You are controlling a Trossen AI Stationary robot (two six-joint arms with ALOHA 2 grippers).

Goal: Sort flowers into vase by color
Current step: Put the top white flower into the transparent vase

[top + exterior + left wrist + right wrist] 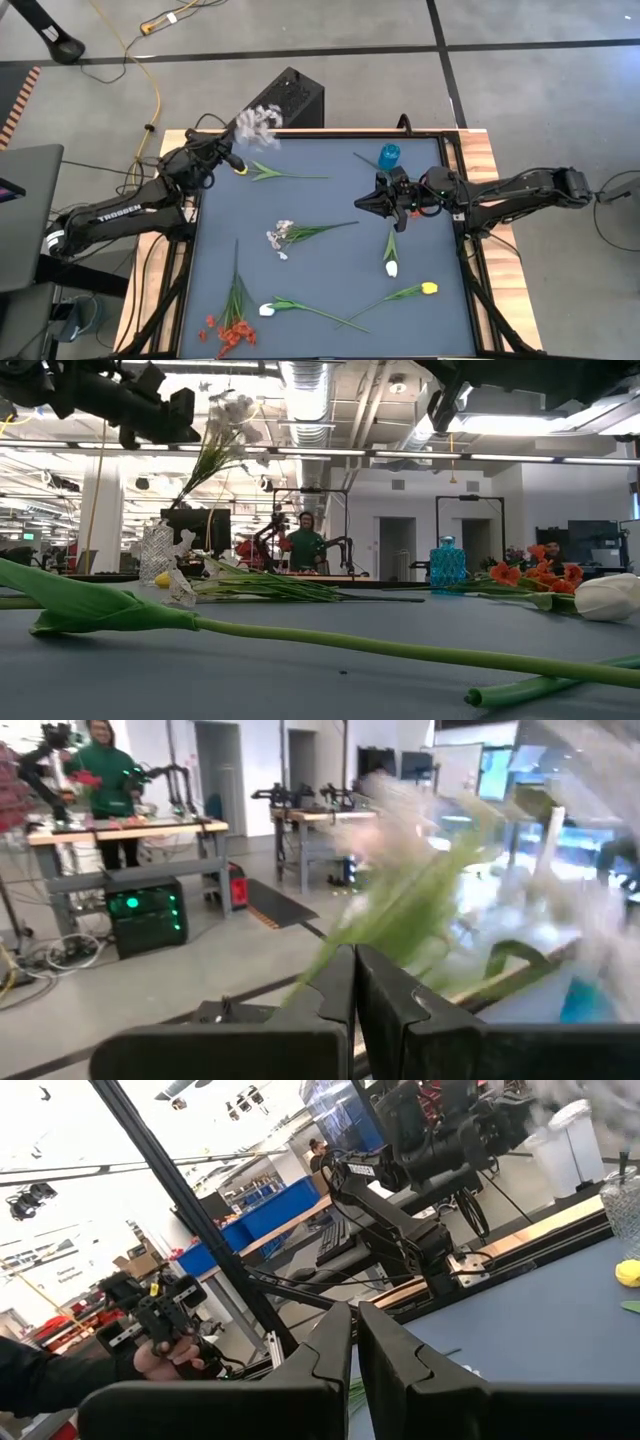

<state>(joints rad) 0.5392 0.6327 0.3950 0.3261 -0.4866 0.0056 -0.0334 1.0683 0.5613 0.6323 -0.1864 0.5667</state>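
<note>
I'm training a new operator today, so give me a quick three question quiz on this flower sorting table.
1. True or false: the left pincer holds a pale flower stem in the air.
2. What colour is the small vase near the right pincer?
3. Where do the red-orange flowers lie: A, front left of the table; B, back right?

Key: 1 false. 2 blue. 3 A.
</note>
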